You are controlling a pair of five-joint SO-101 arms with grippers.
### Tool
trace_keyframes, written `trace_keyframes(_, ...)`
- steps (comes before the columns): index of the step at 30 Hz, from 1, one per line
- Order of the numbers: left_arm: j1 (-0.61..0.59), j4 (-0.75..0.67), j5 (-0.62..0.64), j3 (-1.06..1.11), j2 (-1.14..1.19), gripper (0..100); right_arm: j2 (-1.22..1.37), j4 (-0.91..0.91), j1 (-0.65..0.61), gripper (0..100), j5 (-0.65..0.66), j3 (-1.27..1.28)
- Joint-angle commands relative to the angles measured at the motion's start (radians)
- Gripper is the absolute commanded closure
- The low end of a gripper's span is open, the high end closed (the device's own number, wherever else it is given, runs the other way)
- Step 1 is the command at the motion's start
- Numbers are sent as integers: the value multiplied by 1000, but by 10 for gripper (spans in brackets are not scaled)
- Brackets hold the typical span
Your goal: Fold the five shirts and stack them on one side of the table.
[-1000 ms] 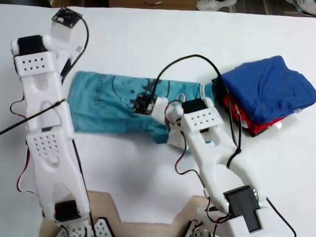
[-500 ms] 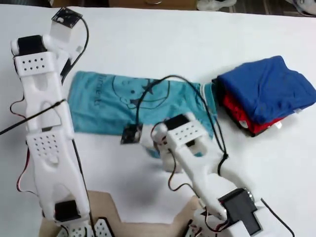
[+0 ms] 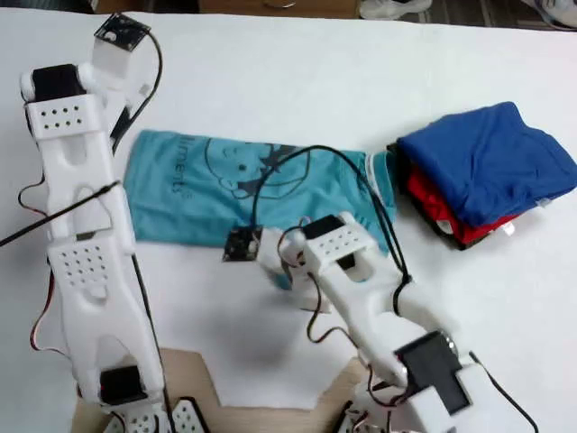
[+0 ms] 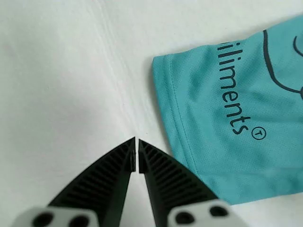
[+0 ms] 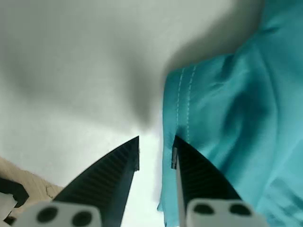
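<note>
Currently 1 teal shirt flat, 1 folded stack nearby, left gripper together, right gripper apart at hem.

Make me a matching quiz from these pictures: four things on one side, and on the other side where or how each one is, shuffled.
Things
1. teal shirt
2. blue shirt
3. left gripper
4. right gripper

Place or state
A. shut, over the bare table
B. spread out mid-table
C. open at the teal shirt's edge
D. folded, lying on the red shirt

Pairs: 1-B, 2-D, 3-A, 4-C
</note>
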Motion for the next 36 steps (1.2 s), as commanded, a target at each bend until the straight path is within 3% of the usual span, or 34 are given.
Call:
trace_keyframes(1,-8,5,-3,-22,-11,977,84,-13,24,889,9,-31)
trace_keyframes(10,-9,3,-5,-22,-11,977,122,87,16,753,11,-126)
trace_keyframes(25,-9,-15,-6,-22,-9,977,-96,220,18,752,11,-207)
trace_keyframes(36,-8,-12,-5,-22,-9,977,-97,179,22,752,11,-132)
